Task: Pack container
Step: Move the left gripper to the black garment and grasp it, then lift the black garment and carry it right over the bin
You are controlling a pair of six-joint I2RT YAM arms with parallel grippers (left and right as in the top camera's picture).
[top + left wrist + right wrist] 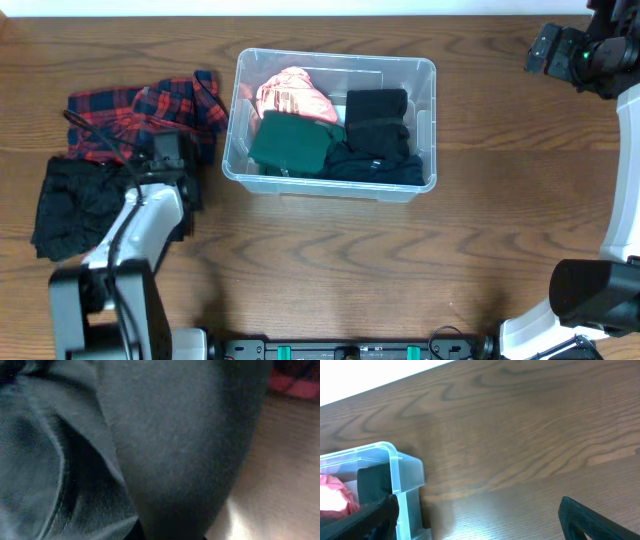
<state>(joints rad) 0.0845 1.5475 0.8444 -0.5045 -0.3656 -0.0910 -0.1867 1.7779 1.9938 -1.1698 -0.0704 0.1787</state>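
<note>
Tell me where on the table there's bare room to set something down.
Bare table lies between the container and the right arm, and in the wide strip in front of the container. The left side is crowded: plaid garment, black garment and left arm.

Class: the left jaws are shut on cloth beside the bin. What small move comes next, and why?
Probably a short lift straight up. The left jaws look shut on the black garment, whose cloth fills the left wrist view; it lies on the table, outside the container, so it must clear the rim.
</note>
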